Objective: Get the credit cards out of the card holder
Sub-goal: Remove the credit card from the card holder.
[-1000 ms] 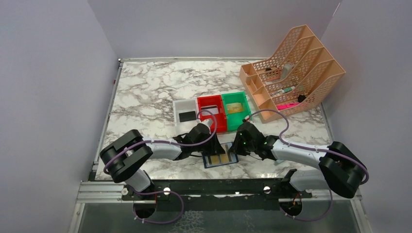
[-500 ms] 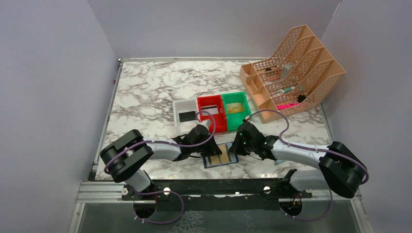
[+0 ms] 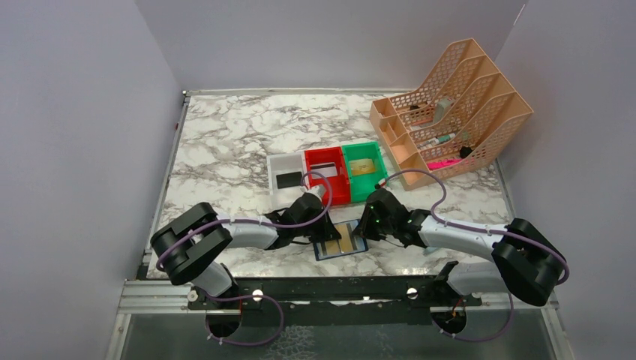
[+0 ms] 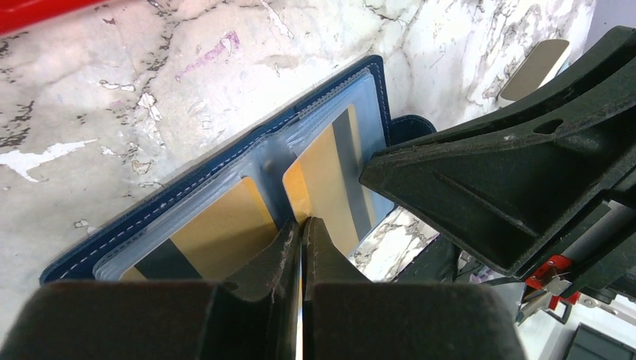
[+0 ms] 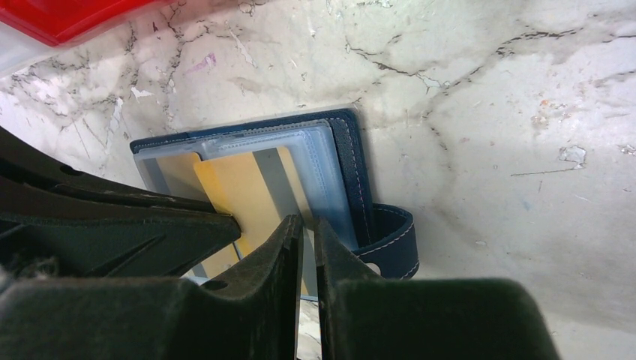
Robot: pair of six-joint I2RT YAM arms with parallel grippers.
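The navy card holder [image 3: 341,241] lies open on the marble near the front edge, between both grippers. In the left wrist view two gold credit cards, one [image 4: 225,232] on the left and one [image 4: 322,180] on the right, sit in its clear sleeves inside the blue rim [image 4: 225,161]. My left gripper [image 4: 301,225] is shut, its tips pinched on the near corner of the right-hand gold card. My right gripper [image 5: 307,225] is shut on the holder's pale right edge [image 5: 330,187], beside the snap tab [image 5: 390,240]. In the top view the left gripper [image 3: 319,238] and right gripper [image 3: 365,234] flank the holder.
Just behind the holder stand a white bin [image 3: 287,171] with a black card [image 3: 288,180], a red bin [image 3: 328,174] and a green bin [image 3: 364,169] with a tan card. A peach mesh organiser [image 3: 450,112] stands at the back right.
My left gripper's jaws have closed at the gold card's corner, and the left arm has shifted slightly. The right gripper and the holder have stayed put.
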